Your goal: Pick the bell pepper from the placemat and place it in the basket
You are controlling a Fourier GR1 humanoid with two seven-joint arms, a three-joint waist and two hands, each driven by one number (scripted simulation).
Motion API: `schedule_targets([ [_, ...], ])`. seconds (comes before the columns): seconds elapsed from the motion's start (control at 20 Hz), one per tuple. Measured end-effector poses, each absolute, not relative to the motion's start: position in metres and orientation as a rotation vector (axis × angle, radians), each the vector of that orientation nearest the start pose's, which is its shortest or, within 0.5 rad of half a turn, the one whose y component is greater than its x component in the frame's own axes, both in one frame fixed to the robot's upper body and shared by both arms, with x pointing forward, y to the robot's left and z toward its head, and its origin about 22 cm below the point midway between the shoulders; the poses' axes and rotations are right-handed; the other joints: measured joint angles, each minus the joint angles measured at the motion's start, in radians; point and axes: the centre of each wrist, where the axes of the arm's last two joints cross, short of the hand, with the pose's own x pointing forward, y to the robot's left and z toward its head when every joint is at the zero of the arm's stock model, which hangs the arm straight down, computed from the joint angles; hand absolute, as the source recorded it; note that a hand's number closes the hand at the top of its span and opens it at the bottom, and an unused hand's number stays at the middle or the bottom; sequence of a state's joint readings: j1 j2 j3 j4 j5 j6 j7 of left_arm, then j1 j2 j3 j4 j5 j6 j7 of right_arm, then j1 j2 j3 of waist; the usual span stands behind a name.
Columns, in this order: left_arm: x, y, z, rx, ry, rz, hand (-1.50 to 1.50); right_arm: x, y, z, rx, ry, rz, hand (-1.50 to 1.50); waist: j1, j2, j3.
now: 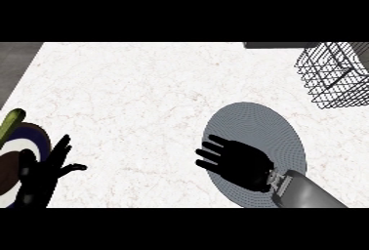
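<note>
White marble with faint veins covers the counter [144, 88] under me, and on it, at about four o'clock from the middle of my view, lies the round grey placemat [277, 127]. My right hand [241, 163] is spread flat over the lower left part of that mat, palm down, fingers fairly straight and pointing toward ten o'clock, and curled round nothing I can see. The grey forearm [310, 193] behind it comes in from five o'clock. I cannot see the bell pepper anywhere; if it lies beneath my palm, the hand hides it, and I cannot tell. The wire basket [335, 73] stands at two o'clock, well apart from the mat, its far side cut off by the edge of my view. My left hand [43, 176] rests open at eight o'clock, fingers up and spread, holding nothing. Just beside it at nine o'clock sits a dark plate [29, 136] with a pale ring, and a green, elongated thing [10, 122] lies tilted at its upper edge.
</note>
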State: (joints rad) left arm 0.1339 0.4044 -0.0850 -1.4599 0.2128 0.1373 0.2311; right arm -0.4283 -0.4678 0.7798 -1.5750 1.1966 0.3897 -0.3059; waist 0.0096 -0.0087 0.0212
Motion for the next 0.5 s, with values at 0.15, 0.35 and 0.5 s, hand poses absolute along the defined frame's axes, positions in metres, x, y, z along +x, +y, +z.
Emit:
schedule_targets([
  [0.15, 0.202, 0.324, -0.024, 0.257, -1.083, -0.025, 0.00, 0.263, -0.143, 0.048, 0.537, 1.715, -2.923, 1.50, 0.000, 0.000, 0.000],
  [0.35, 0.202, 0.319, -0.023, 0.253, -1.078, -0.029, 0.00, 0.267, -0.147, 0.045, 0.531, 1.717, -2.829, 1.50, 0.000, 0.000, -0.001],
  [0.5, 0.200, 0.319, -0.023, 0.243, -1.087, -0.030, 0.00, 0.268, -0.145, 0.041, 0.547, 1.711, -2.771, 1.50, 0.001, -0.001, -0.003],
])
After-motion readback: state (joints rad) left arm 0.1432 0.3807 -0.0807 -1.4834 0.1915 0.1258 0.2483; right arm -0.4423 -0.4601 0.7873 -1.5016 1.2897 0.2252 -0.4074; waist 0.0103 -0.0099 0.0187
